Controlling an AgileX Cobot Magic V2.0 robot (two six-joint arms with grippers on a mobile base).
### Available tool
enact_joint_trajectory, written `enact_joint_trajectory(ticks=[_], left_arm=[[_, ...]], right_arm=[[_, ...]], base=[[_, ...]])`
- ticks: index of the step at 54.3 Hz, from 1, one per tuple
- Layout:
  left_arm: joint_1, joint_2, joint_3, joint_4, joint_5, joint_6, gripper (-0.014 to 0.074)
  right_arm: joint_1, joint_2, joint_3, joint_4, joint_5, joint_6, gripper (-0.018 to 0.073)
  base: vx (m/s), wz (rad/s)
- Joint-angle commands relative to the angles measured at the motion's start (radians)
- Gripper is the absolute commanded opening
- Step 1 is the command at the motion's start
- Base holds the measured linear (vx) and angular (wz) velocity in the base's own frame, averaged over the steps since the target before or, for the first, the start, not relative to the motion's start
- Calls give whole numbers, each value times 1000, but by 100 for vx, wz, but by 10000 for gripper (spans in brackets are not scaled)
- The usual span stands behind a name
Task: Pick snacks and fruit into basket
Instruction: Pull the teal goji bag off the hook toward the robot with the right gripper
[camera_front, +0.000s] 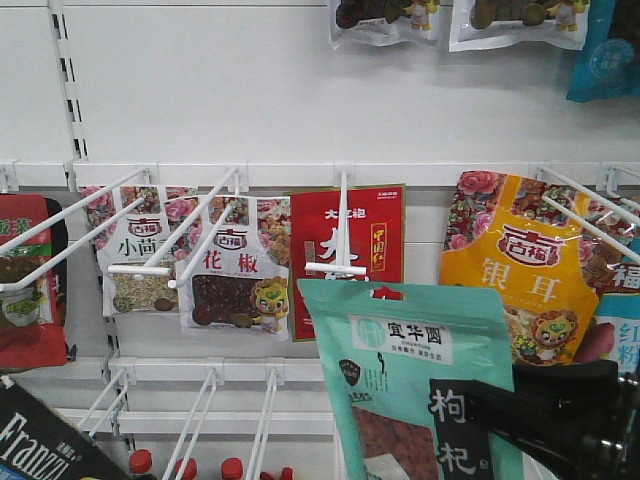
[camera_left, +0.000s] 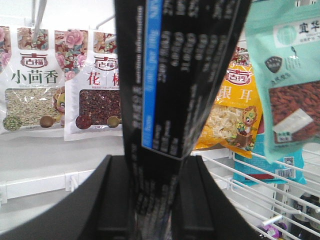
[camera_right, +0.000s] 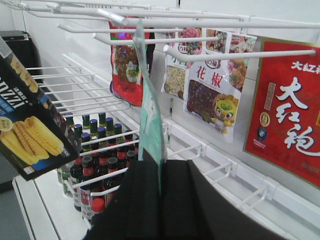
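Observation:
Both snacks are held in front of the hook wall. The mint-green pouch (camera_front: 400, 370) with white label and red berry window hangs upright, my right gripper (camera_front: 490, 410) shut on its right side. In the right wrist view the pouch (camera_right: 150, 125) stands edge-on between the right gripper (camera_right: 161, 172) jaws. The black "Franzz" packet (camera_front: 40, 445) shows at lower left. In the left wrist view my left gripper (camera_left: 157, 195) is shut on the packet's (camera_left: 175, 75) lower end, with the mint pouch (camera_left: 290, 75) to its right. The fruit and the basket are out of view.
White wire hooks (camera_front: 340, 230) jut out from the wall. Behind them hang a red pouch (camera_front: 350, 250), an orange-yellow pouch (camera_front: 520, 270) and white spice pouches (camera_front: 235, 270). Dark bottles with red caps (camera_right: 100, 160) fill wire racks on the shelf below.

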Motion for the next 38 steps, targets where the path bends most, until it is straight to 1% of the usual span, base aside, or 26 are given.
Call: enact_joint_trajectory(ticks=[1, 5, 8, 12, 21, 28, 38], left_arm=[[-5, -1, -27, -40, -81, -5, 0], [-5, -1, -27, -40, -81, -5, 0], [-5, -1, -27, -40, -81, -5, 0], [-5, -1, -27, -40, -81, -5, 0], [-5, -1, -27, -40, -81, -5, 0], [-5, -1, -27, -40, -81, -5, 0], [-5, -1, -27, -40, -81, -5, 0]], right_arm=[[0, -49, -30, -40, 30, 116, -9], [0, -76, -27, -96, 45, 203, -9], [0, -100, -15, -93, 52, 254, -9], [0, -134, 15, -94, 74, 287, -9], [0, -234, 111, -94, 144, 316, -9], [0, -316, 171, -94, 162, 318, -9], [-3, -431, 243, -94, 213, 365, -9]], base=[[0, 0], [0, 0], [0, 0], [0, 0], [0, 0], [0, 0], [0, 0]])
